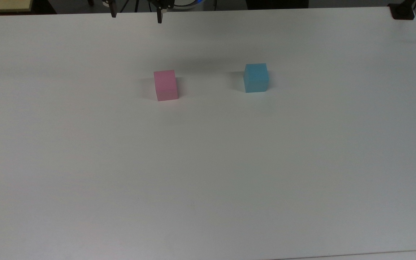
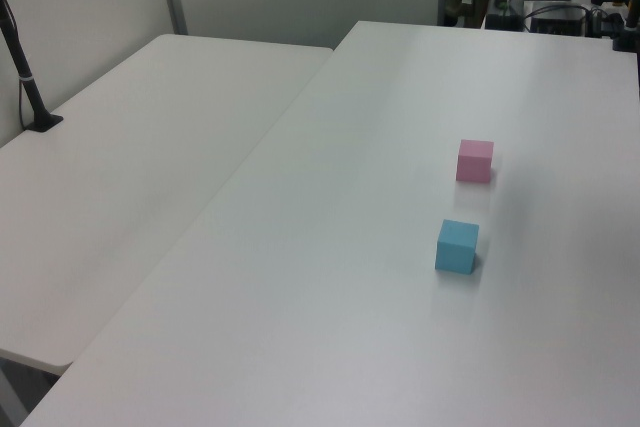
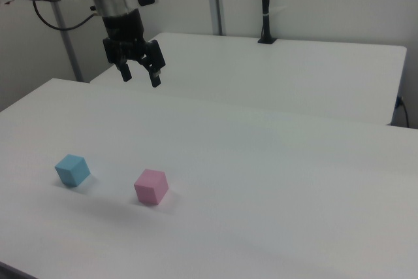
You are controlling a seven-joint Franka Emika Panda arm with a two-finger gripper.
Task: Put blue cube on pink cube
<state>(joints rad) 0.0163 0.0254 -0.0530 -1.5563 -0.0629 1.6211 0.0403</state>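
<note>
The blue cube (image 1: 256, 77) sits on the white desk (image 1: 208, 173), nearer its far edge in the top view, well apart from the pink cube (image 1: 165, 85). Nothing is picked up yet (this looks like the very start). The fingers (image 3: 155, 73) hang spread and empty, high above the desk and far from both cubes. Next they should go down over the blue cube.

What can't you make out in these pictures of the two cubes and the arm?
- Gripper: in the top view the upper edge cuts it off above its fingertips.
- Blue cube and pink cube: undersides hidden against the table; far faces turned away in the left and right views.
- Arm base: outside the right view's left edge.
</note>
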